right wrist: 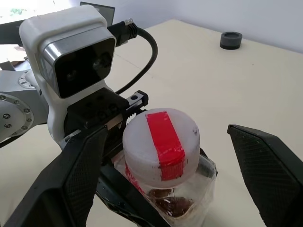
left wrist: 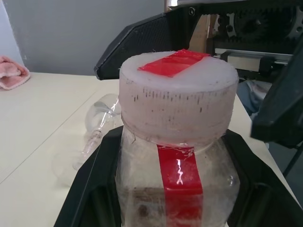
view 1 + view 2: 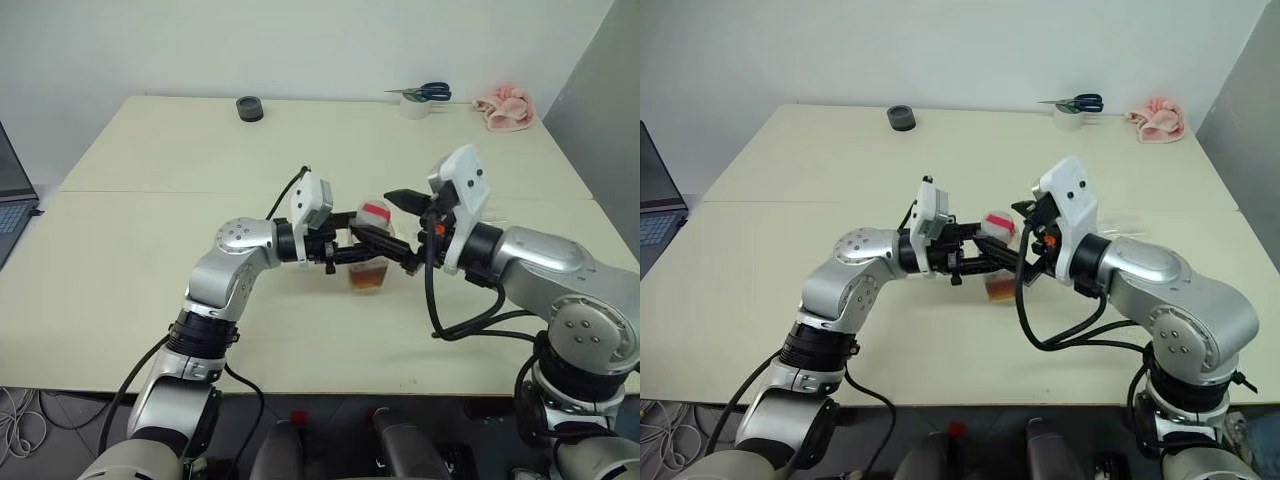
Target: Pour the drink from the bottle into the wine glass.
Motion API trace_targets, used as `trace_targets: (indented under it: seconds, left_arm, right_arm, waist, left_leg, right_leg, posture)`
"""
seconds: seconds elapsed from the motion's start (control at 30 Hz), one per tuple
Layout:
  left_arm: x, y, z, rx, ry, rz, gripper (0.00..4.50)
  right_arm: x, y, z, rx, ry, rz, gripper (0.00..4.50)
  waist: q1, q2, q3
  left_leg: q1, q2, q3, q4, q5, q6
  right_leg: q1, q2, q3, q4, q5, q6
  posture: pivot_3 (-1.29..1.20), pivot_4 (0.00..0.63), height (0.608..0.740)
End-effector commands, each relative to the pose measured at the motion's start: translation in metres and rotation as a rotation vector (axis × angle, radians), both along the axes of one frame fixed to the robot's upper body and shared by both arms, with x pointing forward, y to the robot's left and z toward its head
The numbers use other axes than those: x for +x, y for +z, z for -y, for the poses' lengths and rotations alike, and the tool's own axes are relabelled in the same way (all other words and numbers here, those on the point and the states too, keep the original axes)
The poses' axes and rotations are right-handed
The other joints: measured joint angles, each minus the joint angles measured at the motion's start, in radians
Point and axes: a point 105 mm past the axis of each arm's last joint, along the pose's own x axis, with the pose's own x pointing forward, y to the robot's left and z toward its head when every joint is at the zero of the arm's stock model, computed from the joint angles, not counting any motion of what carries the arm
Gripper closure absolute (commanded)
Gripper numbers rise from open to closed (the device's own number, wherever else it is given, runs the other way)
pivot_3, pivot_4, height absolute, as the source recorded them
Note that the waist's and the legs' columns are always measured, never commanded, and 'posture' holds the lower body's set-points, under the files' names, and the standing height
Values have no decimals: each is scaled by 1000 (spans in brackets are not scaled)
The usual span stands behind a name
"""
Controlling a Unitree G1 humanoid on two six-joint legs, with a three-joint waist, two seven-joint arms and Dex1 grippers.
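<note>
**Bottle clamped in left, right lining up on the cap**

Going left to right across the table.

Far left edge: a laptop (image 3: 12,195), out of play. Far side, left of centre: a black tape roll (image 3: 249,108), well apart from the work.

Centre, near side: my left gripper (image 3: 372,247) points to the right and is pinched on the bottle (image 3: 370,262), fingers pressed against its squarish sides below the cap. I read that as a brace, so the bottle can't spin or tip while the other hand works the top. The bottle is upright, held at table centre; can't tell if its base touches the table.

Contents: the drink (image 3: 368,277) sits low in the bottle, reddish-brown, well under the neck. The cap (image 1: 161,144) is whitish with a red tape strip across it and is still on, so nothing can be poured yet.

Just right of it: my right gripper (image 1: 165,172) is spread wide, one finger on each side of the cap, not touching it. Looks staged to close on the cap and unscrew.

The wine glass (image 2: 97,124) is lying on its side on the table beyond the bottle, to the right, empty. It needs standing up before any pour.

Far right: scissors (image 3: 425,93) resting on a tape roll (image 3: 415,107), then a pink cloth (image 3: 505,106). Not involved.
</note>
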Motion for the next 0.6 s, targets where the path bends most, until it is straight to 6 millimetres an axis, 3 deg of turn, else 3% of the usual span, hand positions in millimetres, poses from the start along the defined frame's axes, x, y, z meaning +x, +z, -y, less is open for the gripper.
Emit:
trace_targets:
  seconds: [0.03, 0.27, 0.4, 0.5, 0.6]
  left_arm:
    - [-2, 13, 1, -19, -9, 65, 2351]
    - [-1, 12, 0, -18, 0, 64, 2351]
    - [-1, 11, 0, -18, 3, 58, 2351]
    - [-3, 10, 3, -21, -12, 50, 2351]
    - [-6, 12, 8, -25, -37, 49, 2351]
  right_arm:
    - [-6, 9, 1, 30, -11, 43, 182]
    - [-4, 10, 0, 59, -23, 41, 2544]
    - [-4, 10, -4, 65, 19, 36, 2639]
    - [-10, 5, -11, 45, 247, 25, 2639]
    - [-7, 4, -5, 23, 490, 45, 2639]
  waist:
    - [0, 0, 0]
    - [0, 0, 0]
    - [0, 0, 0]
    - [0, 0, 0]
    - [0, 0, 0]
  left_leg:
    - [0, 0, 0, 0, 0, 0]
    - [0, 0, 0, 0, 0, 0]
    - [0, 0, 0, 0, 0, 0]
    - [0, 0, 0, 0, 0, 0]
    - [0, 0, 1, 1, 0, 0]
  right_leg:
    - [0, 0, 0, 0, 0, 0]
    - [0, 0, 0, 0, 0, 0]
    - [0, 0, 0, 0, 0, 0]
    - [0, 0, 0, 0, 0, 0]
    - [1, 0, 0, -2, 0, 0]
  posture:
    - [0, 150, 740]
    - [0, 150, 740]
    - [0, 150, 740]
    - [0, 150, 740]
    - [0, 150, 740]
